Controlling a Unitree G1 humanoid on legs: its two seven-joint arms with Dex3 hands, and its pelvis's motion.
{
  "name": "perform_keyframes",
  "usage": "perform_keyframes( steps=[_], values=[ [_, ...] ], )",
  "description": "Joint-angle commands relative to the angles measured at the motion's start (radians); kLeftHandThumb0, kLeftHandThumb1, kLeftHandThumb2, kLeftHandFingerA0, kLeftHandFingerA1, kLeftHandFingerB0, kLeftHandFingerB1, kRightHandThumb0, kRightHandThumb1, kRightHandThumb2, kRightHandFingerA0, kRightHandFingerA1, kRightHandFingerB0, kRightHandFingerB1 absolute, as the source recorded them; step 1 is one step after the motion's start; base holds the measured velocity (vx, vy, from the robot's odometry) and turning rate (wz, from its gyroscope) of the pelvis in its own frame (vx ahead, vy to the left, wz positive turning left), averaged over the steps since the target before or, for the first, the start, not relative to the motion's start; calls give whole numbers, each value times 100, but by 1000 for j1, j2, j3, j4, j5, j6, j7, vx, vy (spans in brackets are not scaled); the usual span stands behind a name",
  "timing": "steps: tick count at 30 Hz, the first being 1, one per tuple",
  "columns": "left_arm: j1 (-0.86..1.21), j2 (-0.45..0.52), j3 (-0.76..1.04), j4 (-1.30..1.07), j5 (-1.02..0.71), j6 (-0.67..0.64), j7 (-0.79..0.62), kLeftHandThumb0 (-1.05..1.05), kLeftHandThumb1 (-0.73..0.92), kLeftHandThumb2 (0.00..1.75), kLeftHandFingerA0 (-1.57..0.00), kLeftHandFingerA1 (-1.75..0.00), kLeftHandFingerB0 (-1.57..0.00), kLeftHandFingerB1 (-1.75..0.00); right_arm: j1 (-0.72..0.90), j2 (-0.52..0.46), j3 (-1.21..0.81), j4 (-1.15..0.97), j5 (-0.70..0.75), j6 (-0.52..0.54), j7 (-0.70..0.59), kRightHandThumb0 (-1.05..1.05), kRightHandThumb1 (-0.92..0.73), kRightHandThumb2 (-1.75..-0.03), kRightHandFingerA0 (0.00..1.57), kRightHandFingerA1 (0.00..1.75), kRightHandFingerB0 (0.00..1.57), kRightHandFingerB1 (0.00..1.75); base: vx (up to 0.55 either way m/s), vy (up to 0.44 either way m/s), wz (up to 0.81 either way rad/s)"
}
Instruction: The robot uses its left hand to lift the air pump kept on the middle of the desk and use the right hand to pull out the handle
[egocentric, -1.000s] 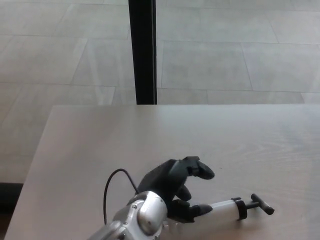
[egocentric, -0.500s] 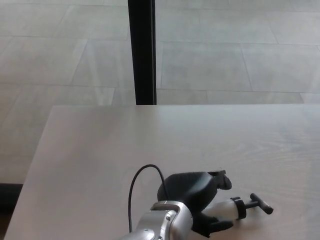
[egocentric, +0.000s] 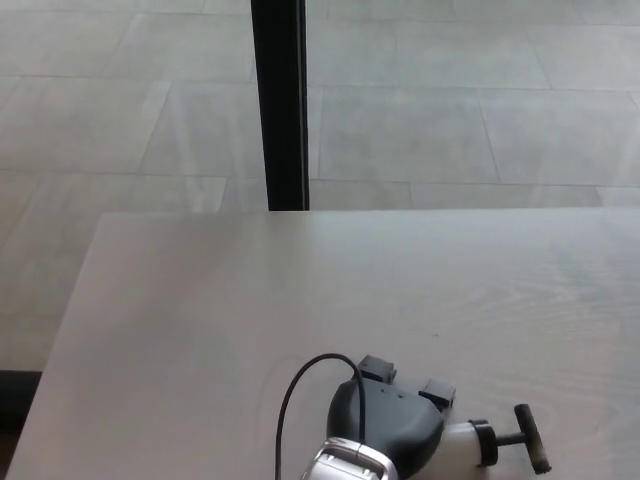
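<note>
While curled knuckles-up over the pump (egocentric: 462, 440) on the desk (egocentric: 200, 300), left hand (egocentric: 388, 425) gripping its white barrel, T-handle (egocentric: 531, 437) free.

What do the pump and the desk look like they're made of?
The pump seems plastic: a smooth, whitish, slightly see-through barrel with a matte black collar and T-handle. The desk looks like pale wood or a wood-look laminate; faint grain lines run across its matte top. Which one, the picture cannot settle.
</note>
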Motion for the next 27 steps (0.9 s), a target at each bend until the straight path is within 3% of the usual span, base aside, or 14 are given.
perform_keyframes(
  steps=[1, 2, 3, 5, 6, 7, 8, 9, 11, 12, 13, 15, 19, 27],
  values=[
    [30, 79, -127, 103, 112, 257, -190, -41, 38, 99, -5, -56, 0, -51, -15, 14, -8, -18, -35, 49, -61, -51, -56, -91, 56, 70, 37, 55, 0, 0, 0],
    [34, 81, -124, 103, 116, 253, -189, -75, 69, 59, -14, -58, -13, -41, -16, 13, -7, -17, -35, 50, -60, -48, -70, -61, 59, 66, 44, 43, 0, 0, 0],
    [38, 83, -121, 103, 119, 246, -186, -75, 69, 59, -14, -58, -13, -41, -17, 12, -7, -16, -35, 51, -59, -48, -70, -61, 59, 66, 44, 43, 0, 0, 0],
    [37, 82, -128, 112, 131, 241, -199, -67, 58, 90, -25, -62, -6, -49, -17, 12, -8, -16, -35, 55, -59, -47, -69, -61, 59, 65, 44, 43, 0, 0, 0],
    [41, 73, -123, 128, 138, 243, -192, -46, 51, 99, -55, -77, 0, -48, -19, 12, -7, -16, -37, 60, -62, -45, -69, -61, 59, 63, 44, 43, 0, 0, 0],
    [43, 76, -122, 125, 141, 245, -193, -46, 51, 99, -55, -77, 0, -48, -19, 14, -6, -18, -37, 61, -63, -45, -69, -61, 59, 63, 44, 43, 0, 0, 0],
    [81, 62, -64, 142, 147, 237, -128, -33, 42, 92, -91, -108, -12, -53, -21, 13, -2, -15, -44, 61, -68, -44, -69, -61, 61, 66, 46, 43, 0, 0, 0],
    [109, 69, -16, 131, 147, 202, -86, -28, 59, 59, -85, -131, -30, -51, -24, 15, -4, -12, -46, 64, -76, -41, -69, -60, 64, 66, 50, 44, 0, 0, 0],
    [125, 74, 20, 126, 160, 175, -92, -28, 61, 58, -81, -113, -39, -50, -27, 14, 0, -8, -55, 61, -78, -40, -69, -60, 65, 66, 50, 44, 0, 0, 0],
    [124, 77, 32, 127, 163, 166, -117, -35, 43, 87, -78, -99, -59, -67, -28, 14, 0, -9, -57, 62, -79, -40, -69, -60, 65, 69, 51, 45, 0, 0, 0],
    [130, 74, 46, 133, 170, 164, -129, -30, 57, 57, -77, -118, -69, -55, -27, 14, 1, -9, -60, 60, -78, -40, -69, -60, 65, 70, 51, 45, 0, 0, 0],
    [148, 71, 61, 144, 199, 151, -131, -33, 61, 58, -78, -118, -65, -54, -25, 15, 1, -10, -63, 59, -76, -38, -70, -60, 68, 71, 51, 45, 0, 0, 0],
    [204, 64, 112, 157, 248, 116, -79, -34, 85, 63, -74, -85, -56, -55, -25, 19, -2, -16, -64, 67, -74, -36, -70, -61, 72, 75, 53, 45, 0, 0, 0],
    [269, 62, 258, 142, 278, -1, -53, -29, 69, 60, -68, -99, -54, -56, -23, 25, 1, -31, -77, 80, -75, -37, -69, -60, 74, 72, 52, 45, 0, 0, 0]
  ],
)
